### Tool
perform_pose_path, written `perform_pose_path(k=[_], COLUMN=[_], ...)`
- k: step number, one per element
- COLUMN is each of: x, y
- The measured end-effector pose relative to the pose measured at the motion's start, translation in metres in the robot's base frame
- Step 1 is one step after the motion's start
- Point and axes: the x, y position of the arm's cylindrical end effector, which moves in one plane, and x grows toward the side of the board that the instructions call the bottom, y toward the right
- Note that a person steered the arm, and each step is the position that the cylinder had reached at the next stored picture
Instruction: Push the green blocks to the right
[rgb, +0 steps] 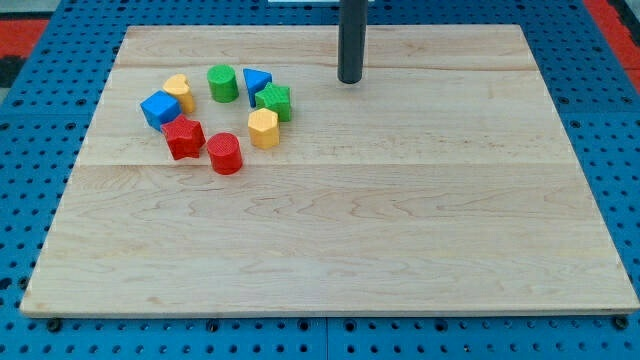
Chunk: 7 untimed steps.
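A green cylinder (222, 83) and a green star block (274, 102) sit in a cluster at the board's upper left. My tip (350, 79) rests on the board to the right of the cluster, about a block's width or two from the green star and slightly higher in the view. It touches no block.
Around the green blocks lie a blue triangle (256, 82), a yellow hexagon (263, 128), a red cylinder (225, 153), a red star (183, 137), a blue cube (159, 108) and a yellow block (179, 91). The wooden board (400, 230) sits on a blue pegboard.
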Motion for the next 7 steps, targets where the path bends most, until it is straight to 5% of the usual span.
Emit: perform_pose_path(k=[5,7], x=[-0.033,-0.035], y=[-0.007,-0.083])
